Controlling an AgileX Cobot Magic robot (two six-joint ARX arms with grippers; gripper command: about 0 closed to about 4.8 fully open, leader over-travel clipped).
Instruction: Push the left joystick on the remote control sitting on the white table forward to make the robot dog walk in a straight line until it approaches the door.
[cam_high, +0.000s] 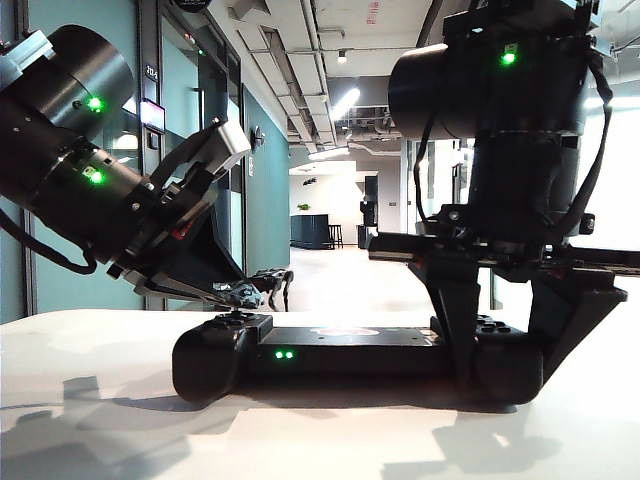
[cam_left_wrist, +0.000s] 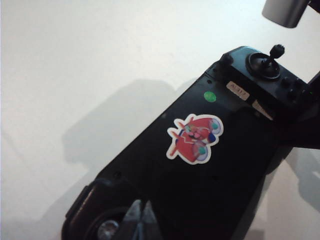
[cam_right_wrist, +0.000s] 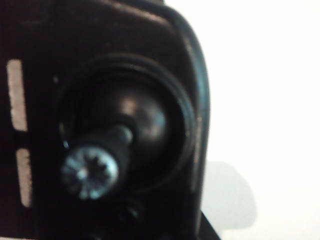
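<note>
The black remote control (cam_high: 340, 350) lies on the white table (cam_high: 100, 400), two green lights on its near side. My left gripper (cam_high: 238, 293) slants down from the left, shut, its tips over the left joystick (cam_high: 236, 316). In the left wrist view the closed tips (cam_left_wrist: 140, 218) sit right beside that joystick's silver cap (cam_left_wrist: 107, 229). My right gripper (cam_high: 510, 330) straddles the remote's right end, a finger (cam_high: 458, 330) against each side. The right wrist view shows only the right joystick (cam_right_wrist: 90, 172) close up. The robot dog (cam_high: 275, 277) stands on the corridor floor beyond the table.
A red sticker (cam_left_wrist: 195, 138) marks the remote's flat middle. Behind the table a long corridor runs away, with glass doors (cam_high: 180, 130) along the teal wall on the left and an open lobby (cam_high: 330, 215) at its far end.
</note>
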